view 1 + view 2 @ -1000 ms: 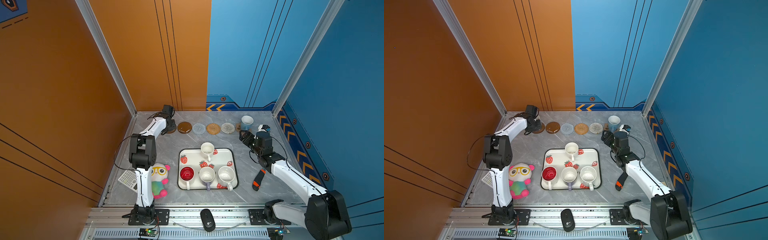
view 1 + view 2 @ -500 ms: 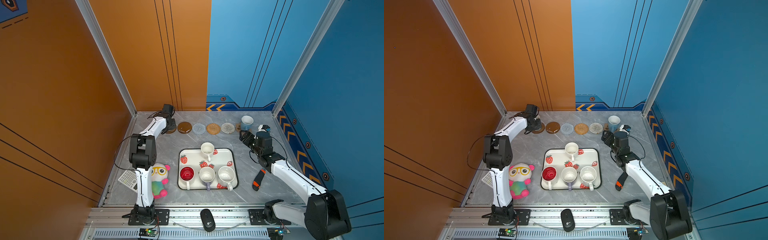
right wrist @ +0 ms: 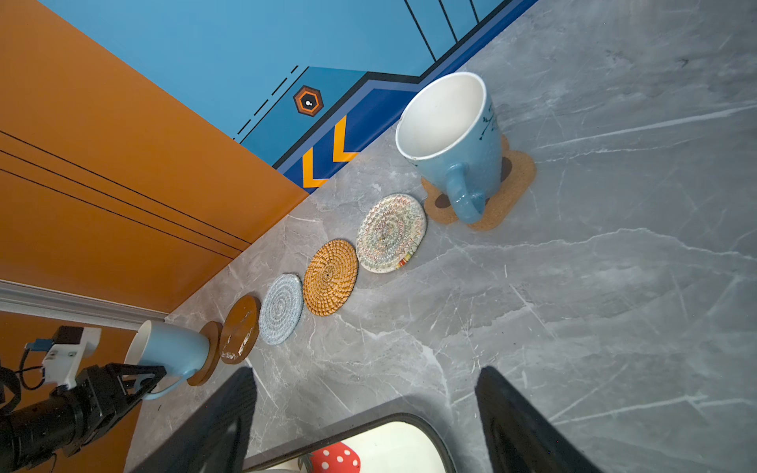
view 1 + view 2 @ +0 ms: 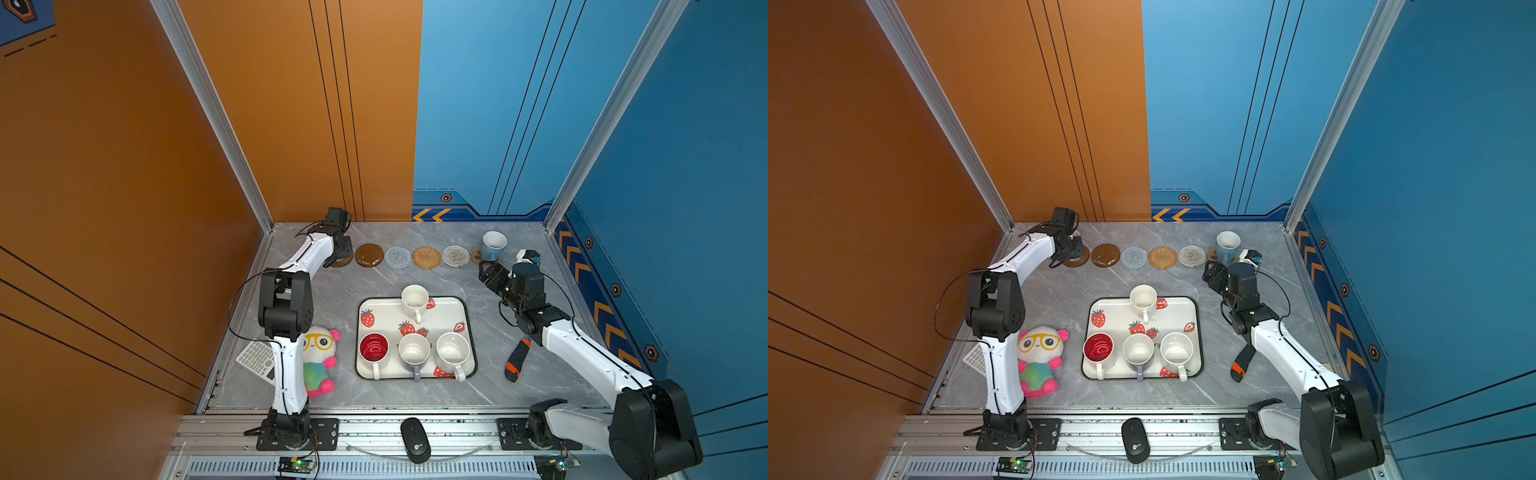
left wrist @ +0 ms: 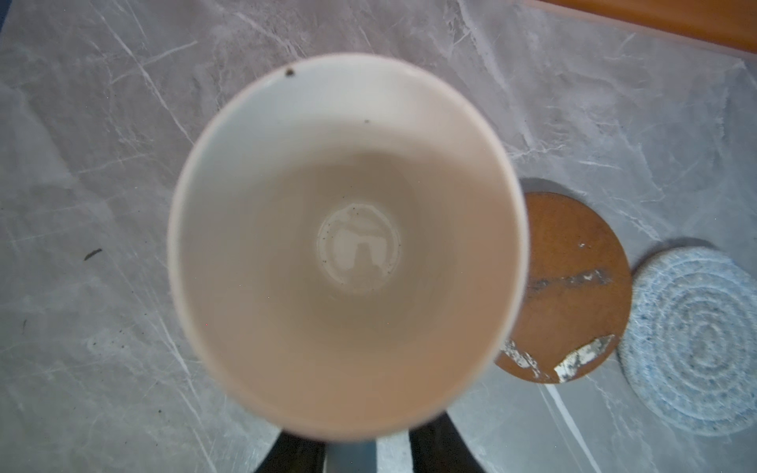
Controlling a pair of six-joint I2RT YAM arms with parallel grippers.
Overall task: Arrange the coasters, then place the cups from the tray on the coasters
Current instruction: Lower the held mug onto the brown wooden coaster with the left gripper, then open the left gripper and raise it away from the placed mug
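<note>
Along the back runs a row of coasters: a brown disc (image 4: 369, 254), a grey round (image 4: 397, 257), a tan round (image 4: 427, 257) and a whitish round (image 4: 456, 255). A light blue cup (image 4: 493, 245) stands on the paw-print coaster (image 3: 512, 184). At the far left another light blue cup (image 5: 348, 245) sits on a second brown disc (image 3: 209, 356). My left gripper (image 5: 360, 446) straddles its handle, open, with table showing beside the handle. My right gripper (image 3: 368, 409) hovers open and empty by the tray (image 4: 469, 332). The tray holds two white cups, a lavender cup (image 4: 413, 351) and a red-inside cup (image 4: 373, 348).
A plush toy (image 4: 318, 359) and a keypad (image 4: 255, 357) lie left of the tray, beside the left arm. A black-and-orange tool (image 4: 515, 359) lies right of the tray. A mouse (image 4: 414, 440) rests on the front rail. Walls close in the back and sides.
The left jaws have widened around the cup's handle at the far-left coaster. Neither arm has visibly shifted, and the cups stand where they were.
</note>
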